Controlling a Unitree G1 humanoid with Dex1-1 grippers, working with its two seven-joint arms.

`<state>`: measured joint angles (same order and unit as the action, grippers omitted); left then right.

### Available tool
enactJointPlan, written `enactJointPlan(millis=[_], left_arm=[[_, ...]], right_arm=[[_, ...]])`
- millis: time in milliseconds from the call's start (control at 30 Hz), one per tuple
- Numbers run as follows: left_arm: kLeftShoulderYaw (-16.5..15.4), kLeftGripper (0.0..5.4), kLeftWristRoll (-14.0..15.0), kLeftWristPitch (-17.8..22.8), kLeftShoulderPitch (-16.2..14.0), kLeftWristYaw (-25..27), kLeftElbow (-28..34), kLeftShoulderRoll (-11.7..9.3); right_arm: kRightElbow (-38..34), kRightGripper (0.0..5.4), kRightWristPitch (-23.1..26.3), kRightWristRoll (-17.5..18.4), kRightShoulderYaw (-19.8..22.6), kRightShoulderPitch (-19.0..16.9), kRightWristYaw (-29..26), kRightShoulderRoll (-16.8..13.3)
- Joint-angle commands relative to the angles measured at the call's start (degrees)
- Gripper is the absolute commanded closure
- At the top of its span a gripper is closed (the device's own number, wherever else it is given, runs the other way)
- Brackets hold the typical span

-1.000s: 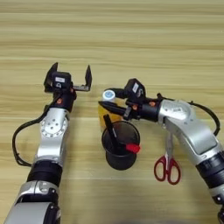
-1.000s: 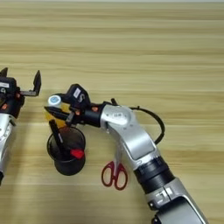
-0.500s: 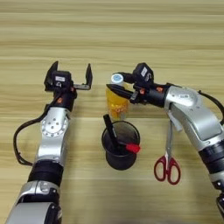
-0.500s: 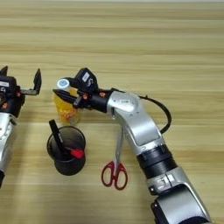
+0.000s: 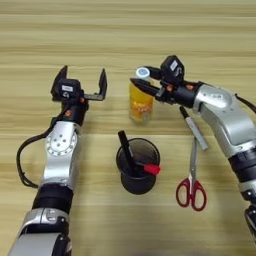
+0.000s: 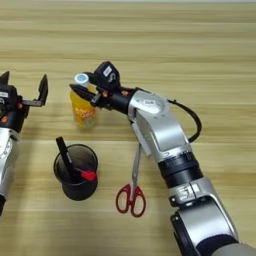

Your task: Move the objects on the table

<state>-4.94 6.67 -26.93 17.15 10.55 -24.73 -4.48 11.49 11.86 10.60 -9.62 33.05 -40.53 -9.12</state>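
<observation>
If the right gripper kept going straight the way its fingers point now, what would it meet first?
The right gripper points toward the robot's left and is already at the neck of the orange drink bottle, so the bottle comes first. Beyond it lies the open left gripper, though depth there is hard to judge.

Bright, even overhead light on the table (image 5: pixel 125 30), soft short shadows, slight overall softness.

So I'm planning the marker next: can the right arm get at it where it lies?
Probably yes. The marker lies bare on the table just below the right gripper, scissors beside it; the gripper looks occupied at the bottle.
</observation>
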Motion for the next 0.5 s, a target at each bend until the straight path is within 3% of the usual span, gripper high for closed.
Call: enactJointPlan(millis=[33, 500], left_arm=[[1.0, 0.0, 1.3, -0.3, -1.2, 2.5, 1.8, 0.5], [4.9, 0.0, 3.8, 1.4, -4.5, 11.5, 7.4, 0.3]], right_arm=[[2.0, 3.62, -2.4, 0.7, 2.9, 5.2, 0.4, -0.8], [6.8, 3.62, -4.8, 0.4, 5.9, 10.4, 0.6, -1.4]])
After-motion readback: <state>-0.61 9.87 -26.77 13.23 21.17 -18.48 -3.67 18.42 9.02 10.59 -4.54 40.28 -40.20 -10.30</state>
